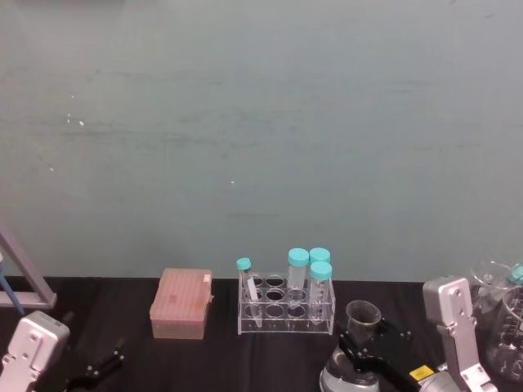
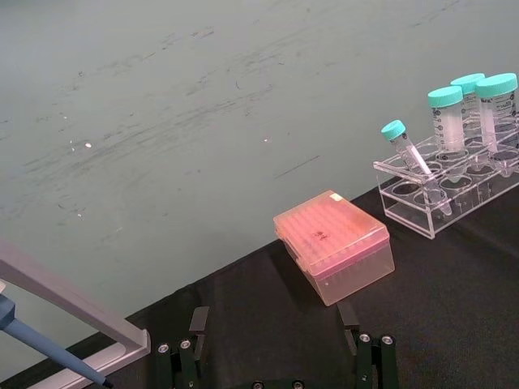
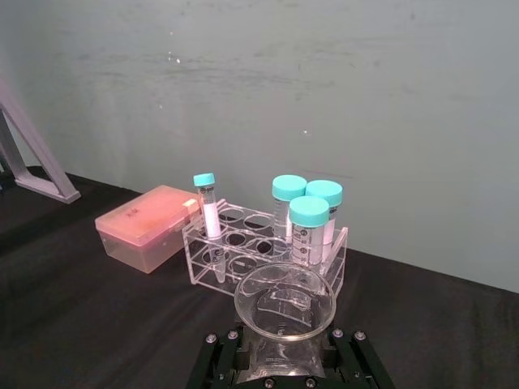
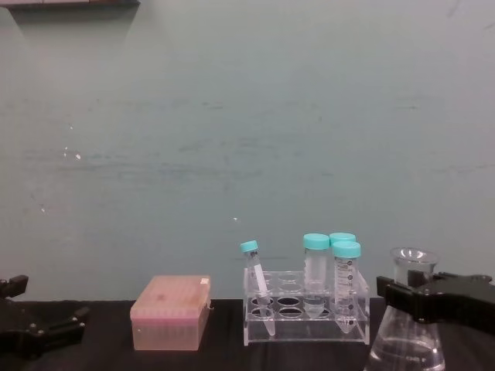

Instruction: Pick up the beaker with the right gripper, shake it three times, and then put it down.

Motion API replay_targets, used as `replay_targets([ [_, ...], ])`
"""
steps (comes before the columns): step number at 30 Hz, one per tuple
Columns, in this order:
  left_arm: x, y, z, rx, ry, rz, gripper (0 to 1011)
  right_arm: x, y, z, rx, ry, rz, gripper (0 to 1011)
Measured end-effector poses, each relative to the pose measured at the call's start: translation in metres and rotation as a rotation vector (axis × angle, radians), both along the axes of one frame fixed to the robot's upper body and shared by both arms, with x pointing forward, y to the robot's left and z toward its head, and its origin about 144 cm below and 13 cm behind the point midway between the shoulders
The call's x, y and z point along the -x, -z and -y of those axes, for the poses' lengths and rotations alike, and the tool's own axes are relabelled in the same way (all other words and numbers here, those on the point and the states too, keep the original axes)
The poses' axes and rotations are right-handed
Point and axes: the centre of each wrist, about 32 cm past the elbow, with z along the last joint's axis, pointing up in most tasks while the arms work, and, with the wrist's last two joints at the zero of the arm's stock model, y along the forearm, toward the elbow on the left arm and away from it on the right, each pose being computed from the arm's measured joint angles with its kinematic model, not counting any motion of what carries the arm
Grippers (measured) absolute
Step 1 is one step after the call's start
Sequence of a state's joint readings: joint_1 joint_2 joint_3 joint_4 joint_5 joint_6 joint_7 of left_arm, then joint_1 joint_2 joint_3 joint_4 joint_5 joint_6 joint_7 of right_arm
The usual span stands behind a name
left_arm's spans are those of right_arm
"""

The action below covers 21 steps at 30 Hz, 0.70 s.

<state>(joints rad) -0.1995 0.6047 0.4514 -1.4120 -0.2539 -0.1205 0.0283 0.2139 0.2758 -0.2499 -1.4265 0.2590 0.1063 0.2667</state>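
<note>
The beaker [image 1: 364, 313] is a clear conical flask with a flared rim, standing right of the tube rack at the front of the black table. My right gripper [image 1: 357, 347] is shut on its neck just under the rim. From the chest, the black jaws [image 4: 410, 297] cross the neck above the beaker's wide body [image 4: 407, 346]. Whether its base touches the table I cannot tell. The right wrist view looks down into the beaker's mouth [image 3: 284, 298], with one finger [image 3: 215, 356] at each side of the neck. My left gripper [image 1: 102, 363] rests open and empty at the front left.
A clear rack [image 1: 286, 309] with teal-capped tubes stands just left of the beaker. A pink box [image 1: 181, 304] sits farther left. More glassware [image 1: 500, 322] stands at the right edge. A metal stand [image 1: 24, 282] and blue pipette are at the far left. A teal wall backs the table.
</note>
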Motion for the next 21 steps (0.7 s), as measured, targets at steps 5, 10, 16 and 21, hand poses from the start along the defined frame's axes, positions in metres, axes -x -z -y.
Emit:
replay_targets([
  [5, 0.0, 0.0, 0.0, 0.0, 0.0, 0.0, 1000, 0.0, -0.005, 0.003, 0.011, 0.002, 0.028, 457],
  [10, 0.0, 0.0, 0.0, 0.0, 0.0, 0.0, 1000, 0.0, -0.012, 0.005, 0.02, 0.003, 0.052, 457],
  [16, 0.0, 0.0, 0.0, 0.0, 0.0, 0.0, 1000, -0.002, -0.02, 0.007, 0.02, 0.005, 0.069, 457],
  [21, 0.0, 0.0, 0.0, 0.0, 0.0, 0.0, 1000, -0.005, -0.023, 0.009, -0.042, 0.018, 0.018, 457],
])
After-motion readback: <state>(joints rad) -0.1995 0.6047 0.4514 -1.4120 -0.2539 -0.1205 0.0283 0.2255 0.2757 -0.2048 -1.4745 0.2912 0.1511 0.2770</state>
